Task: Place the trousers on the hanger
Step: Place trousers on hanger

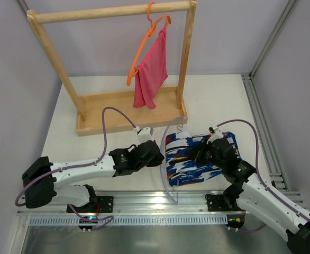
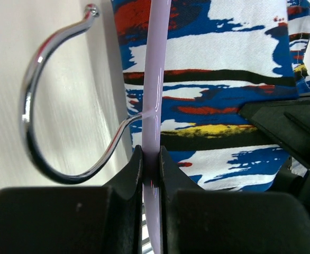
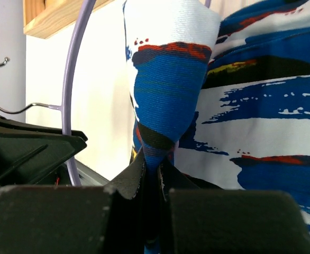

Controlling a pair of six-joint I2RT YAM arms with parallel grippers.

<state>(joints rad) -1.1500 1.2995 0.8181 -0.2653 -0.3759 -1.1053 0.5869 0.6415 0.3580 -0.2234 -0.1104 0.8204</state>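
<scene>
The trousers (image 1: 197, 159), printed in blue, white, red and black, lie folded on the white table between the two arms. The pale lilac hanger (image 1: 165, 138) lies along their left edge, its metal hook (image 2: 36, 100) pointing away from the cloth. My left gripper (image 2: 151, 159) is shut on the hanger's lilac arm (image 2: 156, 79), close to where the hook joins. My right gripper (image 3: 154, 161) is shut on a pinched-up fold of the trousers (image 3: 168, 79), lifted into a peak. The hanger's thin arm (image 3: 69, 90) shows left of that fold.
A wooden rack (image 1: 128, 114) stands at the back of the table, with an orange hanger (image 1: 144, 45) carrying a pink cloth (image 1: 151, 74) on its rail. An aluminium frame rail (image 1: 263, 132) runs along the table's right edge. The left arm's body (image 3: 28, 148) sits close beside my right gripper.
</scene>
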